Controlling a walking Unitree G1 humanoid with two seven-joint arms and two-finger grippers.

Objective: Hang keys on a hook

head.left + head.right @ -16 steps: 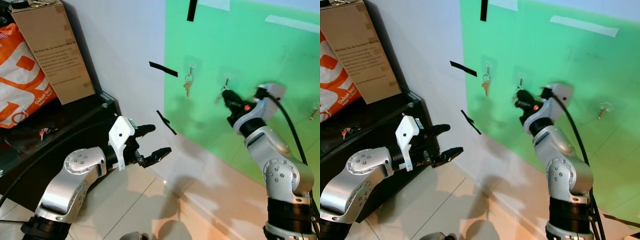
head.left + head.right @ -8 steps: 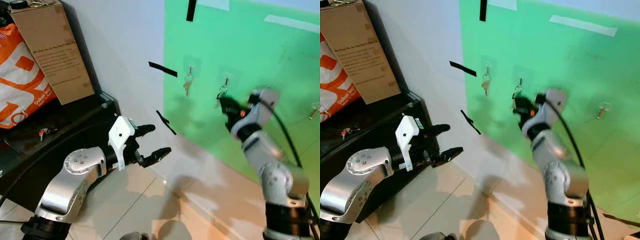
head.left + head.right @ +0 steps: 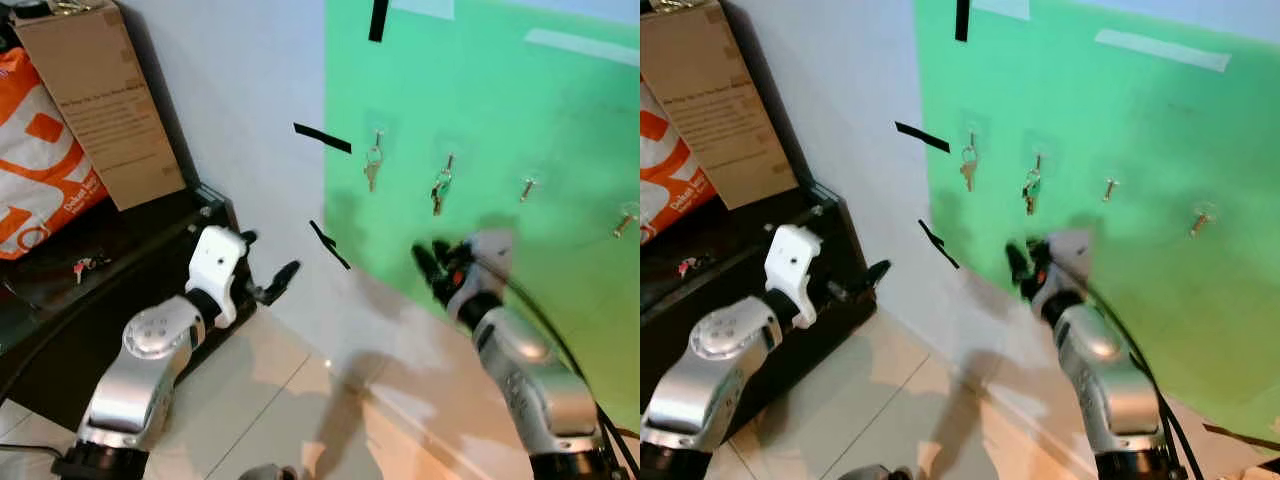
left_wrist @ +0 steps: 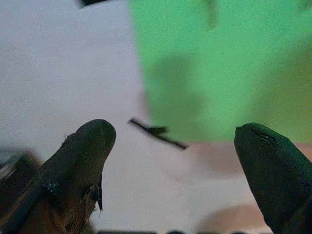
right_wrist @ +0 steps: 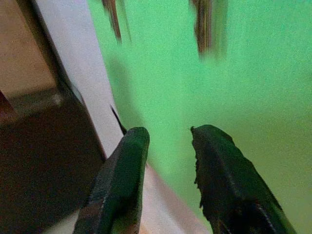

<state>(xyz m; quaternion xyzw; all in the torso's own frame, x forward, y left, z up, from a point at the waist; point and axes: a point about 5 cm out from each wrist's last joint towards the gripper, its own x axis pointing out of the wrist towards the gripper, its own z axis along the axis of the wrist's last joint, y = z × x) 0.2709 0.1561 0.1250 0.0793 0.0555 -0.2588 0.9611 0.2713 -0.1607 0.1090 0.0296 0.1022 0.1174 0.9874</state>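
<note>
Keys (image 3: 438, 190) hang on hook (image 3: 449, 160), task looks done. Right gripper (image 5: 168, 161) just below them, slightly parted, empty. Left gripper (image 4: 170, 161) wide apart, empty, moving.

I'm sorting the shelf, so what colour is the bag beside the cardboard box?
The bag is orange with white lettering, clearest in the left eye view.

Wall panel (image 3: 560, 140) ahead and to the right, carrying a row of hooks. Keys (image 3: 372, 170) hang on the leftmost hook; second bunch of keys (image 3: 439, 189) on the next hook to its right; two further hooks (image 3: 527, 187) right of that. Right gripper (image 3: 432, 262) below the second bunch, apart from it. Left gripper (image 3: 268, 280) lower left, near the cabinet (image 3: 110, 300). Box (image 3: 95, 100) and bag (image 3: 40, 170) stand on the cabinet, bag left of box
</note>
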